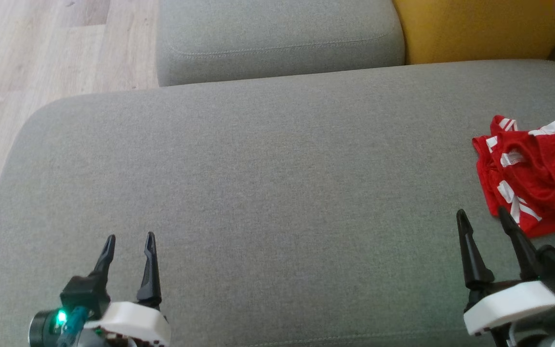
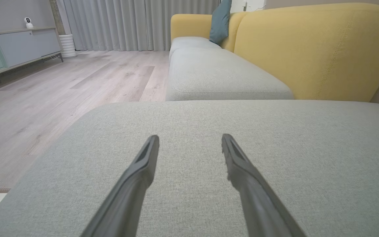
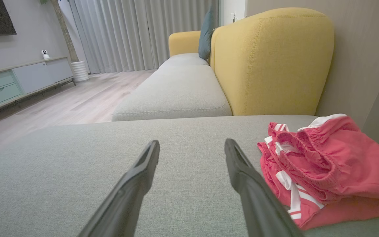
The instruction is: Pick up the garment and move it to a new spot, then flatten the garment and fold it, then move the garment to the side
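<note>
While left tool [image 1: 130,236] and right tool [image 1: 482,210] gape empty | garment [image 1: 533,168] beside right tool | yellow backrest [image 1: 475,29] beyond

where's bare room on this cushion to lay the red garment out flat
The whole middle of the grey cushion is bare, from the left gripper across to the right gripper and back to the far seat. The rounded end by the floor is free too. Crowded at the right end, where the red garment lies bunched beside that gripper.

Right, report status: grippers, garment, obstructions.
Left gripper open, empty, over grey cushion. Right gripper open, empty, beside red garment. Garment crumpled at cushion's right end. Nothing in the way.
</note>
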Robot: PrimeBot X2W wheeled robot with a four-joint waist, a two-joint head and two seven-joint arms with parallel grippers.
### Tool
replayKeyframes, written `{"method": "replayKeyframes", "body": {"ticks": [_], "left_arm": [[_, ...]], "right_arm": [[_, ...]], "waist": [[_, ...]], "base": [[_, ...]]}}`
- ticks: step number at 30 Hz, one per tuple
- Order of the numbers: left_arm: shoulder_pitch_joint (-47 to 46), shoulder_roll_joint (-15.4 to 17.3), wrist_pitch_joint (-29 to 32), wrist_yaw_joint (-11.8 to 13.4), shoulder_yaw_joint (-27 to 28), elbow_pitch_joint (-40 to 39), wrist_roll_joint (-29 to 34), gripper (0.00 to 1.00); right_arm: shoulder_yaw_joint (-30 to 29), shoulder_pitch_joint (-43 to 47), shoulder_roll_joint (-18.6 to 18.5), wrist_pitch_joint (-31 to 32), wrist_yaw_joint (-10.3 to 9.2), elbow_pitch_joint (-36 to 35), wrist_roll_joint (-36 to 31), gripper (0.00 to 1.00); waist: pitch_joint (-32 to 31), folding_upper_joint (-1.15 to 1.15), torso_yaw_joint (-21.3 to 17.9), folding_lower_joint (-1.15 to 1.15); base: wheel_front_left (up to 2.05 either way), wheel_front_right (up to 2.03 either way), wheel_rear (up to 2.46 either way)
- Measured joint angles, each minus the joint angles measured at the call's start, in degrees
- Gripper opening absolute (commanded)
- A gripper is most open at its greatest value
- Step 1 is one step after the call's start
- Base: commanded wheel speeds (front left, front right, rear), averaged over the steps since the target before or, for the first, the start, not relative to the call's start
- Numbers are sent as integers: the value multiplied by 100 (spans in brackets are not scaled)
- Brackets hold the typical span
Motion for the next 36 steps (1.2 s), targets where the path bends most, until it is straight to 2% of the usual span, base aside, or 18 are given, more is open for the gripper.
{"method": "replayKeyframes", "body": {"ticks": [12,13,18,36], "left_arm": [[-4,68,-4,1,-60,-8,-2,100],[-4,74,-5,0,-60,-11,-4,0],[158,-47,-2,-2,-118,367,-26,0],[171,-92,210,-260,65,466,-1198,0]], "right_arm": [[3,-1,5,0,0,-1,53,100],[7,-2,7,-1,0,-1,52,0],[56,71,5,1,0,448,58,0],[56,78,4,-7,0,744,1312,0]], "waist": [[63,0,14,0],[69,0,13,0],[77,0,16,0],[97,0,50,0]], "base": [[0,0,0],[0,0,0],[0,0,0],[0,0,0]]}}
